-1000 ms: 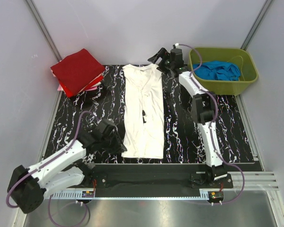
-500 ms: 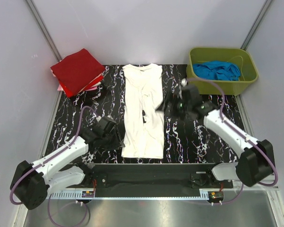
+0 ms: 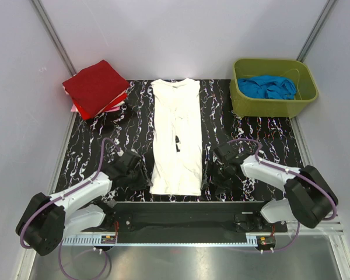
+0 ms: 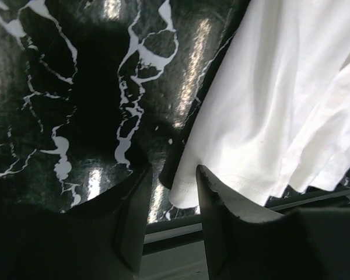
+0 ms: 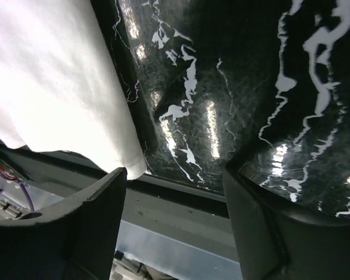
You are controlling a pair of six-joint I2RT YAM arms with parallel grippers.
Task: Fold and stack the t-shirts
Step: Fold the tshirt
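A white t-shirt (image 3: 176, 137) with a small dark print lies as a long narrow strip down the middle of the mat, hem toward me. A folded red t-shirt (image 3: 96, 86) sits on a pink one (image 3: 77, 108) at the back left. My left gripper (image 3: 146, 179) is open at the hem's left corner; in the left wrist view that corner (image 4: 185, 195) lies between its fingers (image 4: 217, 216). My right gripper (image 3: 214, 177) is wide open beside the hem's right corner (image 5: 125, 160), with just the corner's tip between its jaws.
A green bin (image 3: 239, 100) holding blue cloth (image 3: 268, 87) stands at the back right. The black marbled mat (image 3: 262, 140) ends at a metal rail (image 3: 181, 207) on the near side of both grippers. Grey walls close in the left and right sides.
My right arm has swung from the back of the table by the bin down to the shirt's near right corner. My left gripper has edged closer to the near left corner.
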